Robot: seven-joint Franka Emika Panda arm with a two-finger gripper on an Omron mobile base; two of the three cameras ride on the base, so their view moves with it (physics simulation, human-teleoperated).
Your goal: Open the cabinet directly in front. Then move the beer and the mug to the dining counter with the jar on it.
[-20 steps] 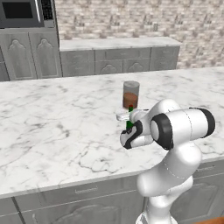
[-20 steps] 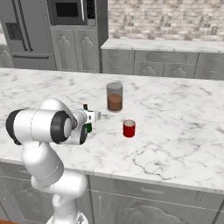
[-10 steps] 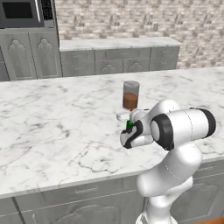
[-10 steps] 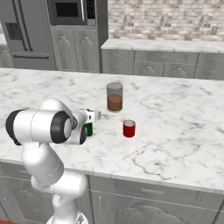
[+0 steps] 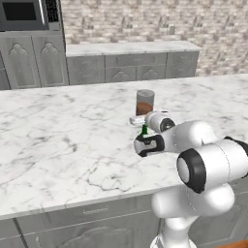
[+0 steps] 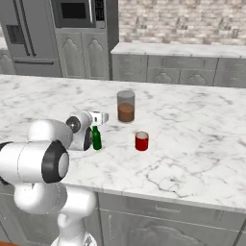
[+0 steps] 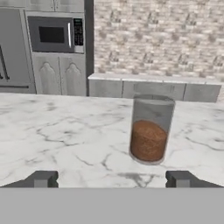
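The beer (image 6: 96, 138), a slim dark-green bottle, stands upright on the dining counter (image 6: 192, 158). My gripper (image 6: 94, 129) is open and seems not to touch it. In the left base view the beer (image 5: 144, 131) peeks out between the gripper and the arm's wrist. The red mug (image 6: 141, 141) stands just right of the bottle. The jar (image 6: 126, 106) with brown contents is behind both and appears as the jar (image 7: 149, 131) ahead of the open gripper (image 7: 111, 179). The cabinet is out of view.
Beyond the island run a back counter (image 6: 182, 50) over grey base cabinets, a built-in microwave (image 6: 77, 12) and a fridge (image 6: 24, 38) at the far left. The marble top (image 5: 58, 140) stretches wide to the left of the arm.
The jaws have spread wide and let go of the beer, which now stands on the counter. The arm has clearly moved.
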